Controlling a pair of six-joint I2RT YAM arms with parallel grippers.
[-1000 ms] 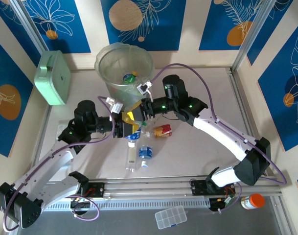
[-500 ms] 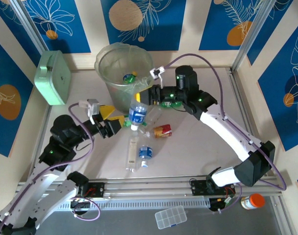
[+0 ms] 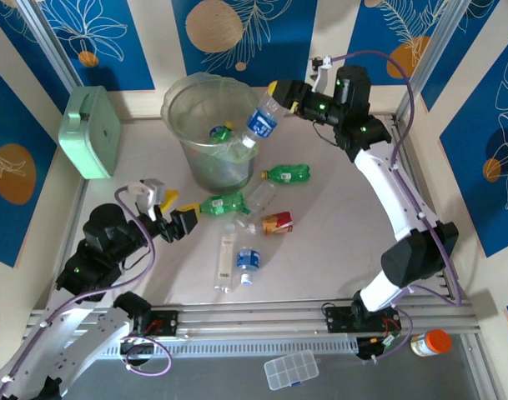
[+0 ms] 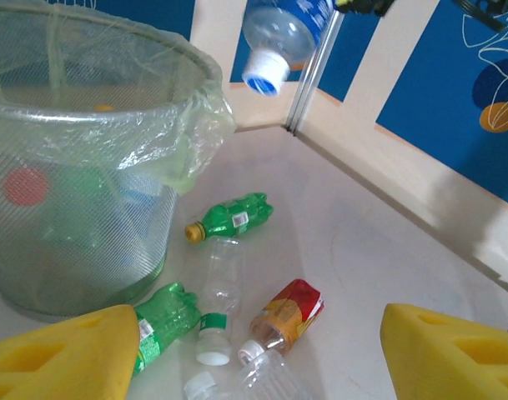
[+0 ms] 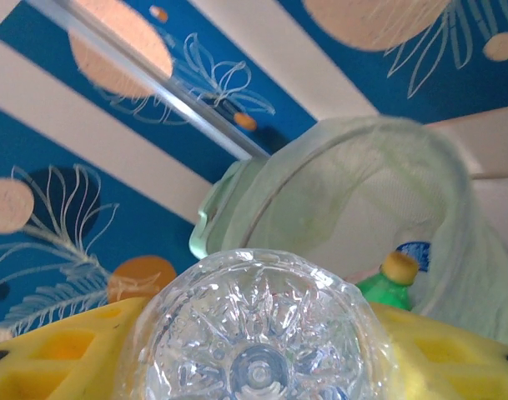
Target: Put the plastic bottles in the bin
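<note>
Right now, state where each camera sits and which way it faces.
Top external: above and behind the bases, looking down at the table; both arms show.
Left wrist: low over the table, facing the bin; the open left gripper frames the view.
Right wrist: behind the right gripper, facing across the bin to the wall; it clamps the blue-labelled bottle.
Shared: all three see bin and that bottle.

The bin point(image 3: 205, 167) is a translucent grey-green with a fine mesh pattern, and the raised bottle point(image 3: 260, 123) is clear with a blue label and white cap. The green bottles point(image 3: 287, 174) point(image 3: 223, 203) have yellow caps, the red-labelled bottle point(image 3: 278, 222) shows red and yellow, and the blue-labelled bottle point(image 3: 247, 261) is otherwise clear, all against a pale grey counter point(image 3: 337, 242). The wall panels point(image 3: 262, 42) are deep blue with white leaf outlines and tan or orange discs between cream stripes, and the box point(image 3: 91, 133) is mint green.
</note>
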